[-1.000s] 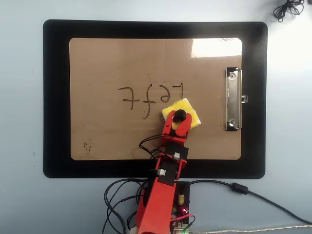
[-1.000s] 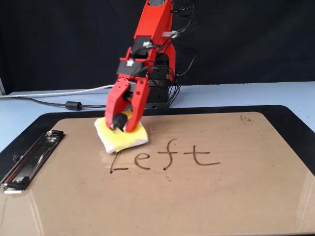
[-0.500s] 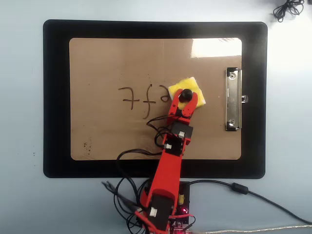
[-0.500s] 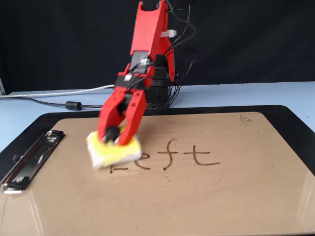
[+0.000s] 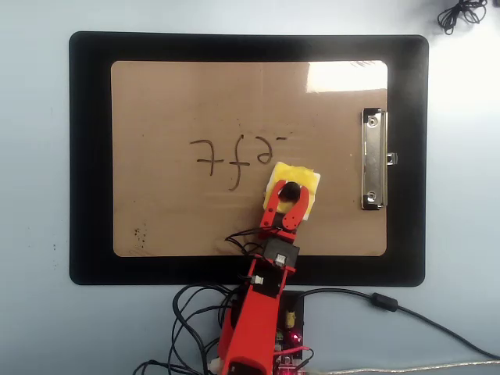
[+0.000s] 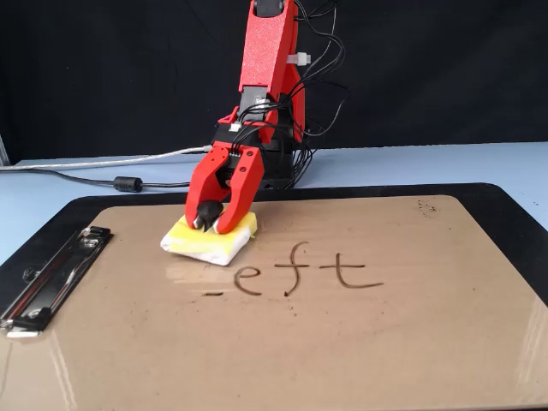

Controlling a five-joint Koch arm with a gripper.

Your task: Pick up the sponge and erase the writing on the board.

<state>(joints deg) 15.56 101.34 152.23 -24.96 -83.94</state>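
Note:
The tan board [image 5: 180, 101] [image 6: 342, 360] lies on a black mat, its silver clip [image 5: 373, 158] [image 6: 47, 278] on one short edge. The yellow sponge [image 5: 301, 177] [image 6: 193, 240] rests flat on the board beside the dark writing [image 5: 234, 156] [image 6: 300, 272], at the end where only a faint dash of a letter shows. My red gripper [image 5: 289, 191] [image 6: 210, 218] stands over the sponge, its jaws closed around the black knob at the sponge's centre. Three letters of the writing show clearly.
The black mat [image 5: 90, 156] [image 6: 514, 214] surrounds the board on a pale blue table. Cables [image 5: 195, 312] [image 6: 103, 175] trail around the arm's base. A small dark speckle smudge [image 5: 141, 233] [image 6: 425, 205] marks one board corner. A coiled black cord [image 5: 461, 14] lies at the table's corner.

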